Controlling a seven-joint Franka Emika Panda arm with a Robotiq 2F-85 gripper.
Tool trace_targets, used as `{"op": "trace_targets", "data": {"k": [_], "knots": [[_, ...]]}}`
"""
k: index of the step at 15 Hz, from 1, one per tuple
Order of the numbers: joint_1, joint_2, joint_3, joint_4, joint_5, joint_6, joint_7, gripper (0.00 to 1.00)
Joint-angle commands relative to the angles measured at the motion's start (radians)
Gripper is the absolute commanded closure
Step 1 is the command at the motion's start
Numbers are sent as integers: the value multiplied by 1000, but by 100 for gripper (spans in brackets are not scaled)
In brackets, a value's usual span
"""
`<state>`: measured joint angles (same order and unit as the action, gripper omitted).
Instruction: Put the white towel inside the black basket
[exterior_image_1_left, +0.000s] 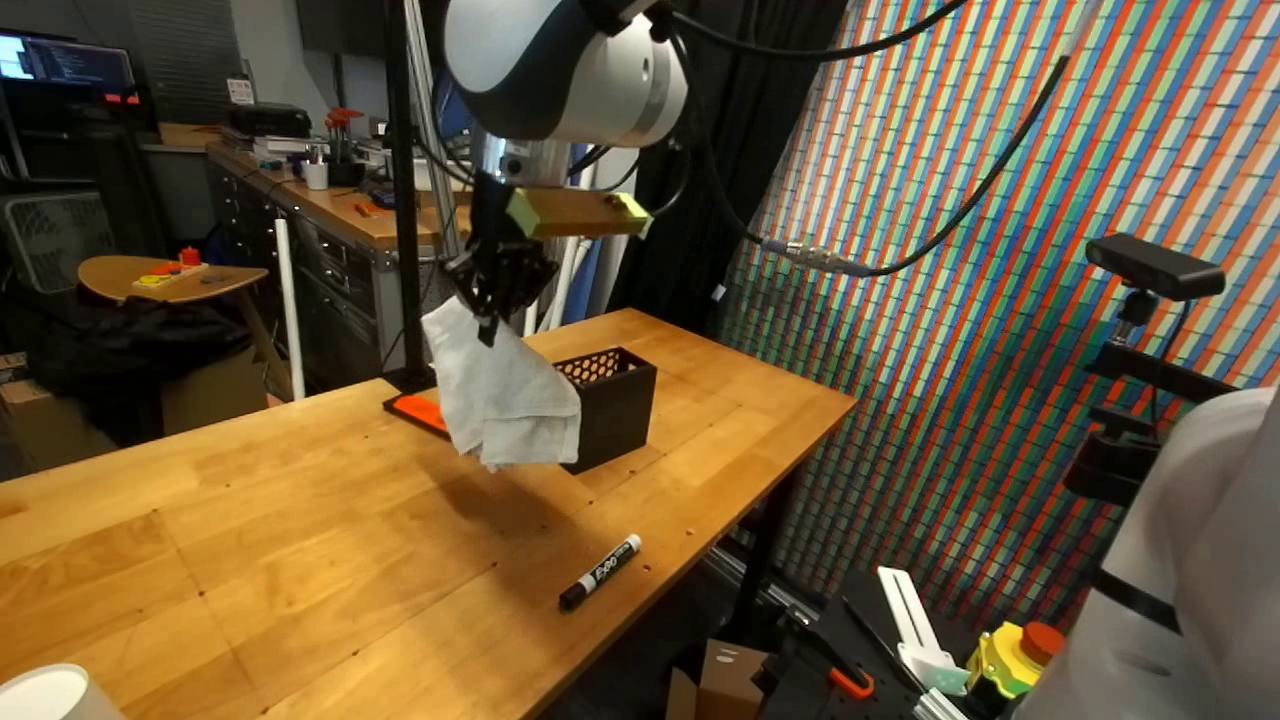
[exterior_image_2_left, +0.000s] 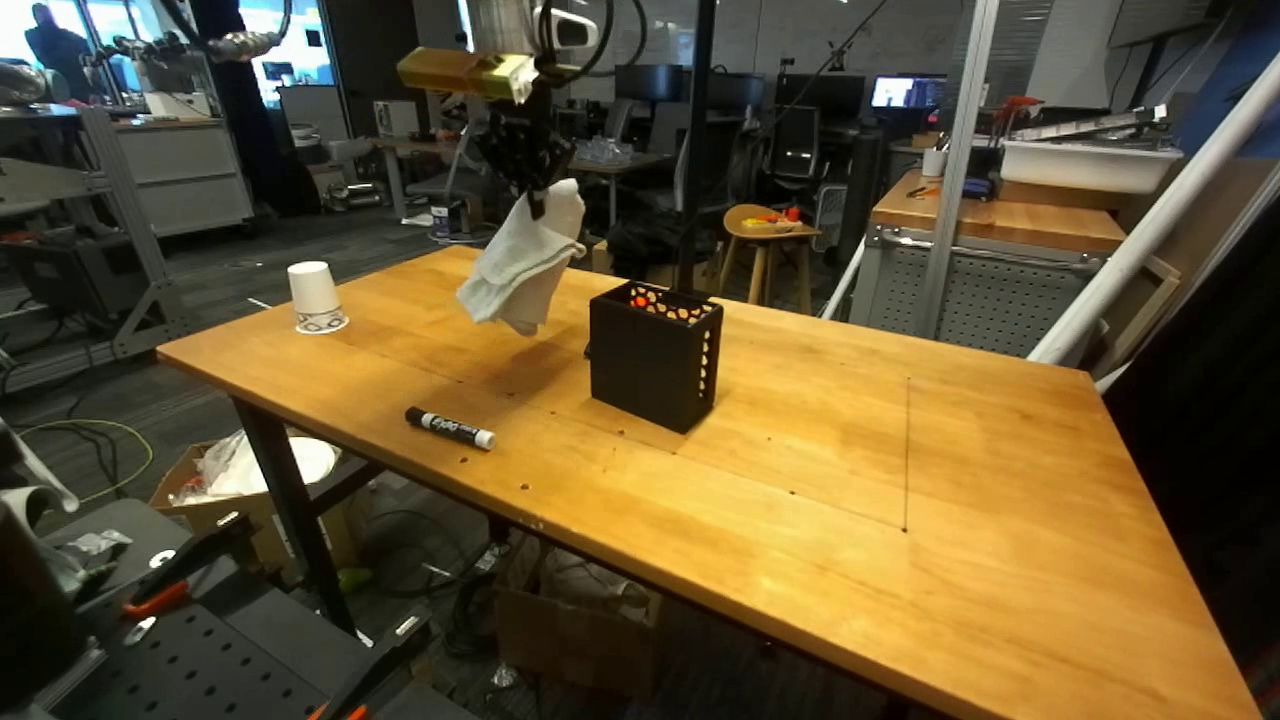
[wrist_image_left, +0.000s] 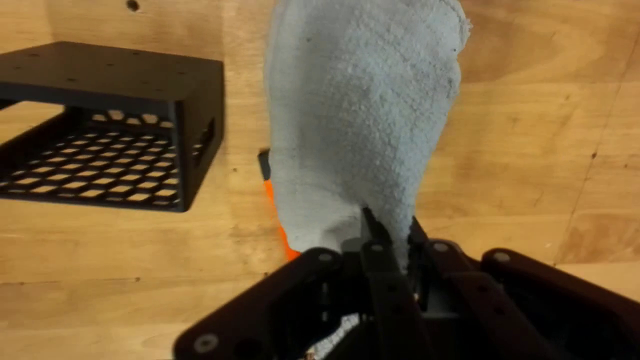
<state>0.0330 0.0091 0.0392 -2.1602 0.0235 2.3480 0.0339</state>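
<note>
The gripper (wrist_image_left: 392, 217), nearly closed, pinches the white towel (exterior_image_1_left: 510, 395) above the table (exterior_image_2_left: 850, 440), near the black basket (exterior_image_2_left: 650, 362) and apparently apart from it

Wooden table (exterior_image_2_left: 1000, 470) | black basket (exterior_image_2_left: 643, 362) | black marker (exterior_image_2_left: 450, 428) | white cup (exterior_image_2_left: 313, 290), inverted | orange item (exterior_image_1_left: 420, 411), perhaps a tool

Windows (exterior_image_2_left: 288, 48) glow; the floor (exterior_image_2_left: 270, 262) looks dark; the backdrop (exterior_image_1_left: 900, 400) multicoloured.

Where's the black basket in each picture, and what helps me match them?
In an exterior view: black basket near the middle, partly hidden by the white towel.
In an exterior view: black basket at the centre, unblocked.
Wrist view: black basket at upper left, cut off by the edge.
Landmark: the white towel, in all three.
</note>
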Motion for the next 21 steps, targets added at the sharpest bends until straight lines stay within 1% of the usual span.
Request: {"op": "trace_targets", "data": {"k": [1, 5, 9, 13, 17, 21], "knots": [[-45, -88, -46, -17, -61, 37, 52, 97], [-104, -84, -90, 16, -169, 57, 73, 97], [-138, -41, -107, 32, -299, 115, 128, 97], [-126, 37, -103, 48, -331, 144, 139, 97], [-98, 134, -102, 74, -324, 161, 122, 97], [-82, 214, -116, 97, -318, 160, 106, 97]]}}
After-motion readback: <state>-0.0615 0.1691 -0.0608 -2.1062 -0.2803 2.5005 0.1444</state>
